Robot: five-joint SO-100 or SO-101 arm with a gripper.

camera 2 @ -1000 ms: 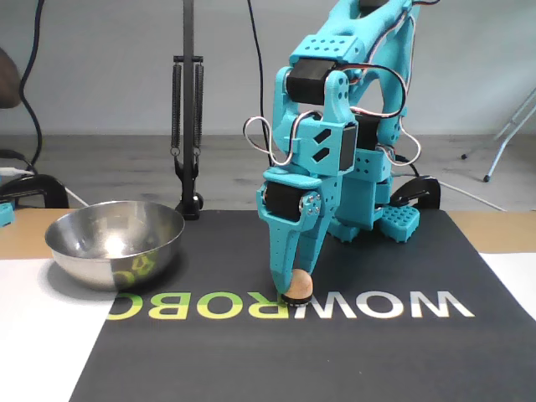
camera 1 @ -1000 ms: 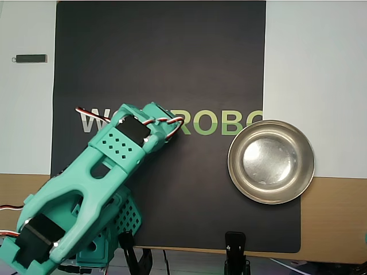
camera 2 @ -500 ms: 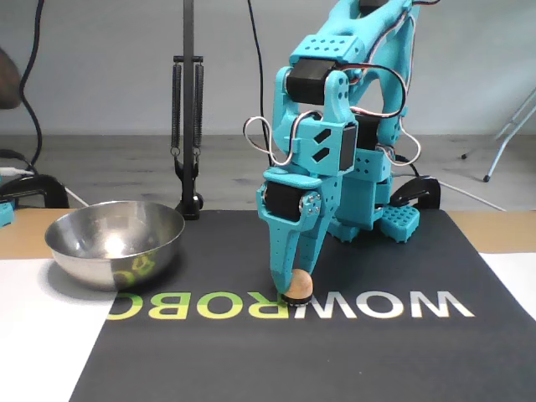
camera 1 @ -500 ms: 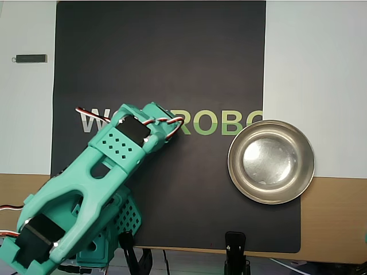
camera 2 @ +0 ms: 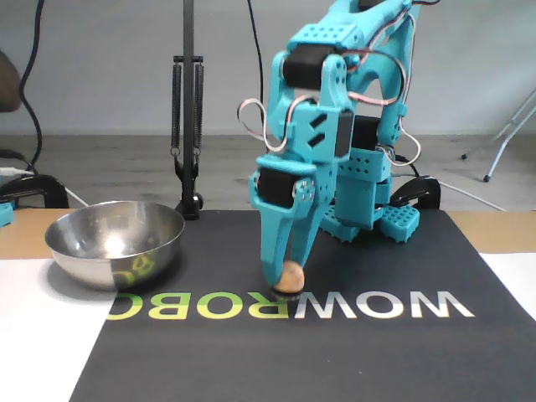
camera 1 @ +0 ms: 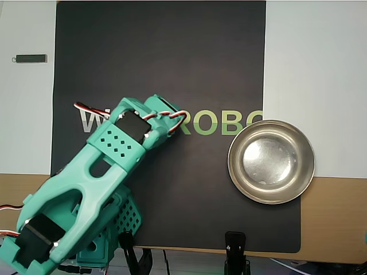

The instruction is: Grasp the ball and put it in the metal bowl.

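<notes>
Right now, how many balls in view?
1. The ball sits on the black mat at the gripper tips in the fixed view; the arm hides it overhead. The metal bowl looks empty.

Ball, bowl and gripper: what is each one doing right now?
ball: on the black mat, between the gripper's fingertips, not lifted.
metal bowl: upright, empty, off to the side of the arm.
gripper: lowered to the mat, closed around the ball.

Overhead view looks straight down; fixed view faces the arm [camera 2: 335, 126] low, sharing the mat [camera 1: 172, 57].
</notes>
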